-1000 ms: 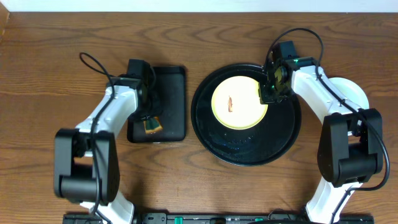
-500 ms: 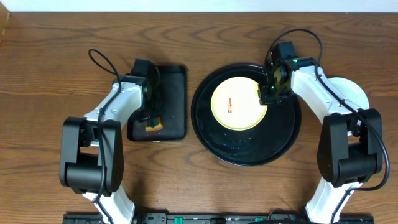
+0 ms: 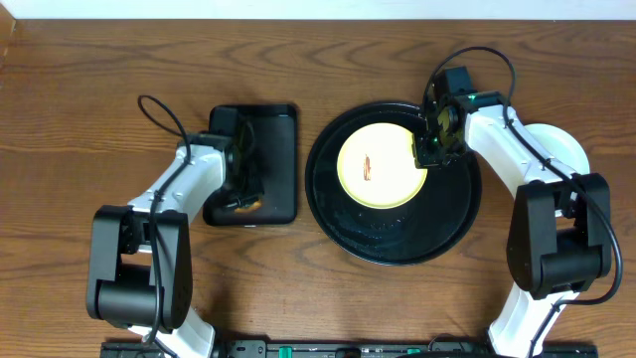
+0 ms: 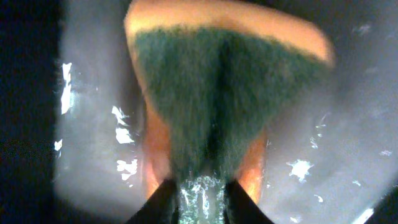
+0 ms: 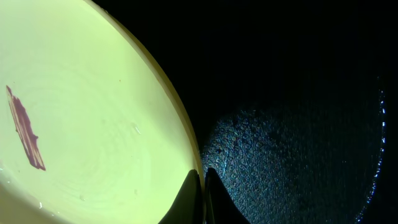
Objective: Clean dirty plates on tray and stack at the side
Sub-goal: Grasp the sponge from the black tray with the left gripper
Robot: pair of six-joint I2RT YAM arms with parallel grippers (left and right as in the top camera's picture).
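My right fingers [image 5: 203, 190] are pressed together on the right-hand rim of the pale yellow plate [image 3: 390, 144]. As far as the wrist view shows, the thin edge runs in between them. I take that grip to be there so the glossy plate cannot slide or spin when it gets rubbed. The plate lies flat in the far half of the round black tray [image 3: 397, 241], with its reddish-brown smear [image 3: 369, 167] facing up near the middle, so it is not clean yet. It is the only plate I can see in the tray, and there are white dishes at the right side of the table [image 3: 79, 99], partly behind my right arm.

My left fingers [image 4: 201, 200] are down in the small rectangular black tray [image 3: 280, 127], clamped on the sponge [image 4: 217, 93]. The green scouring face is puckered into a crease where I squeeze it, and the orange body bulges out on either side. The tray floor around it glistens, so I judge the sponge is wet. I hold it by its near end so the free part sticks out ahead of the tips and can reach the plate.

The next step, as I judge it, is to carry the sponge across to the smear. A loose pinch on soft foam could let it twist out under pressure.
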